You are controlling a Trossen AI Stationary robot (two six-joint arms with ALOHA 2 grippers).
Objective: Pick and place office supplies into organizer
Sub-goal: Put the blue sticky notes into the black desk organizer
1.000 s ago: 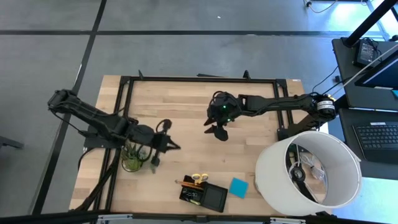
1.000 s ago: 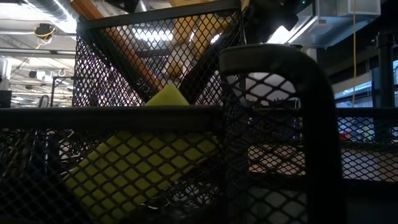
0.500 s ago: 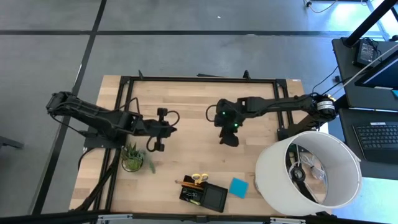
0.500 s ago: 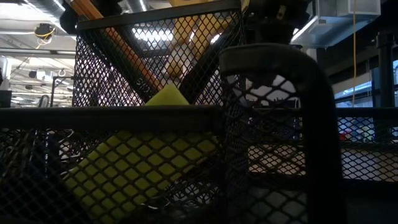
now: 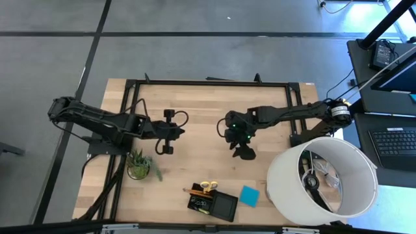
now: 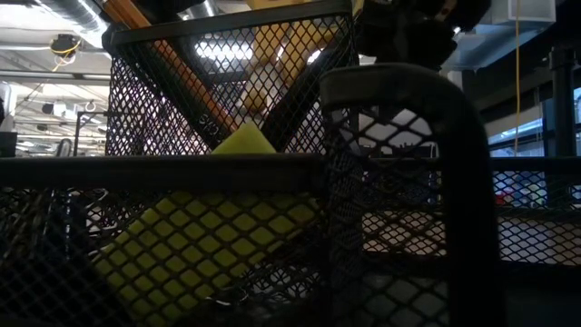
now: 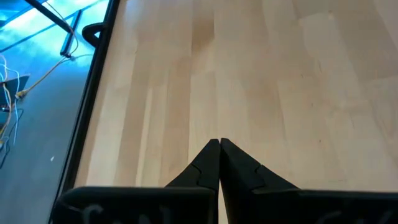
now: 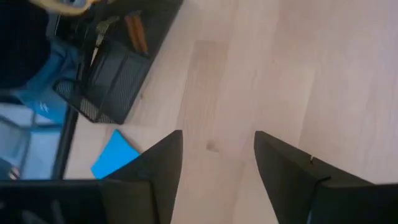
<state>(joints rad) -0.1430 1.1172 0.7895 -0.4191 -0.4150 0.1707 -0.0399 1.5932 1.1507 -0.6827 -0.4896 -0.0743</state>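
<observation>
While the right gripper [image 5: 245,154] hangs half open and empty over bare wood, the organizer [image 5: 212,204] sits near the table's front edge, blue note pad [image 5: 249,195] just beside it; the left gripper [image 7: 219,149] is closed, empty.

The organizer [image 5: 213,203] sits at the near edge of the table [image 5: 201,107], with the scissors [image 5: 208,187] at its far side and the note pad [image 5: 249,195] just to its right. The plant [image 5: 138,164] stands well to its left, and the lampshade [image 5: 322,177] at the table's right corner.
</observation>
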